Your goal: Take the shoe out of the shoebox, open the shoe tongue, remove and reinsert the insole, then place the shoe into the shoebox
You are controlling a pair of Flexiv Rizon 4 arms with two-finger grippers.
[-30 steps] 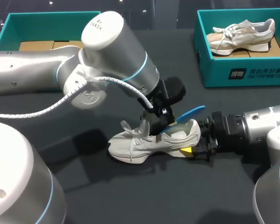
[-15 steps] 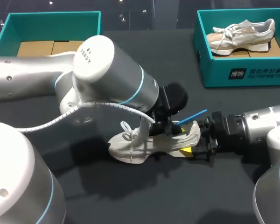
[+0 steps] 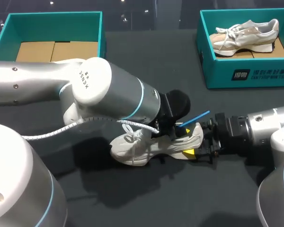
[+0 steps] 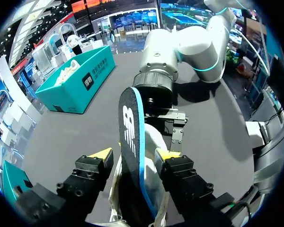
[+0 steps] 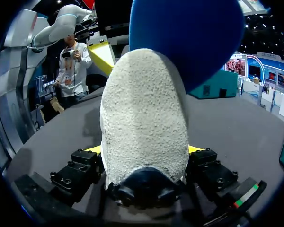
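Note:
A white shoe (image 3: 146, 145) stands on its sole on the dark table. A blue-edged black insole (image 3: 195, 117) sticks up out of its heel opening. My left gripper (image 3: 174, 131) hangs over the shoe's collar. In the left wrist view the insole (image 4: 131, 142) stands upright between the open fingers (image 4: 98, 154), with a gap on one side. My right gripper (image 3: 199, 142) grips the heel from the right. In the right wrist view the fuzzy heel (image 5: 144, 118) fills the space between both fingers (image 5: 92, 150), and the blue insole (image 5: 189, 33) rises above it.
A teal shoebox (image 3: 248, 73) at the back right holds a second pale shoe (image 3: 246, 32). Another teal box (image 3: 52, 16) with cardboard inside stands at the back left. My left arm's thick wrist covers the table left of the shoe.
The left gripper let go of the insole and opened. The left arm turned over the shoe. The insole turned from flat-on to edge-on and its tip stayed about as high above the heel. The right arm stayed still.

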